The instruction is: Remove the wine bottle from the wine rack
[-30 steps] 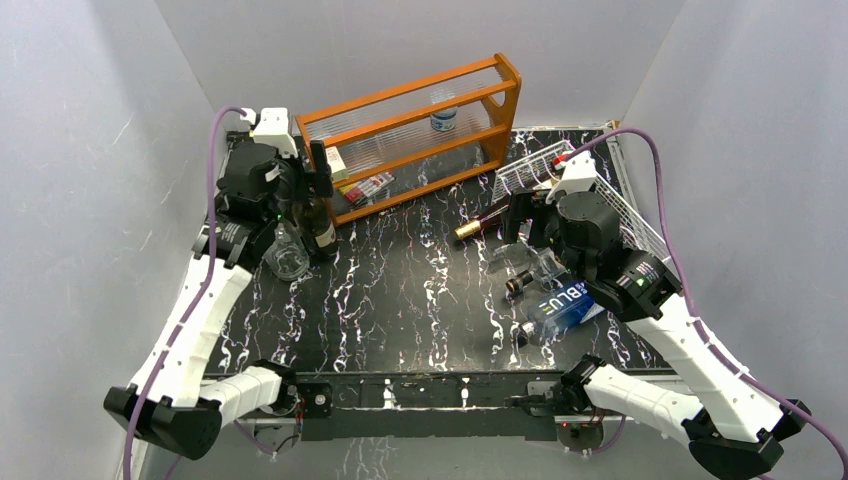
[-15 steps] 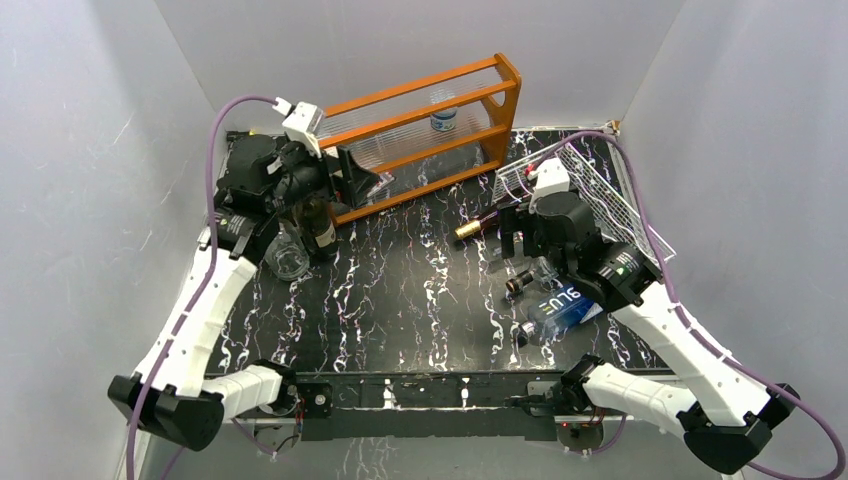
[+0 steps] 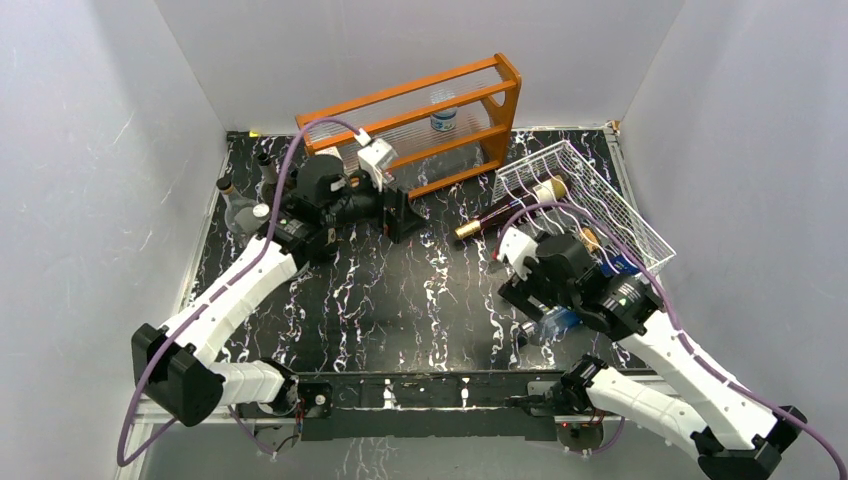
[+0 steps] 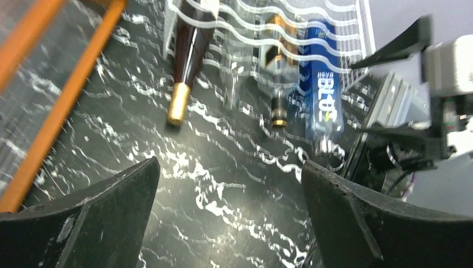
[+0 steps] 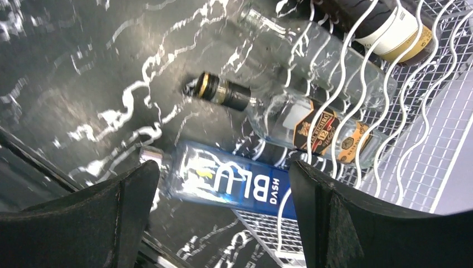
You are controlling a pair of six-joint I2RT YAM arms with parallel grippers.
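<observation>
Both sets of my jaws are spread as wide as they go and neither is holding anything. The dark glass wine bottle with the gold foil cap point(image 4: 188, 50) lies on its side in the white wire-grid rack point(image 3: 620, 215), in the outermost lane. Its neck pokes out past the rack's open end onto the black marbled counter point(image 3: 400, 300). My guess is it's stored neck-out so you can grab the neck and slide it along the wires. Beside it in the rack are a plain clear glass bottle point(image 5: 312, 50), a clear bottle with a black-and-gold label point(image 5: 312, 125) and a blue bottle with white lettering point(image 5: 234, 184). My right jaws hang over those last two, and my left jaws face the rack's open end from across the counter. Room-wise, there's bare counter in front of that open end, so a straight pull looks doable. The orange wooden shelf point(image 3: 420, 110) sits near the rack on the wine bottle's side, so I'd watch any swing there. The raised wire sides probably rule out going sideways.
</observation>
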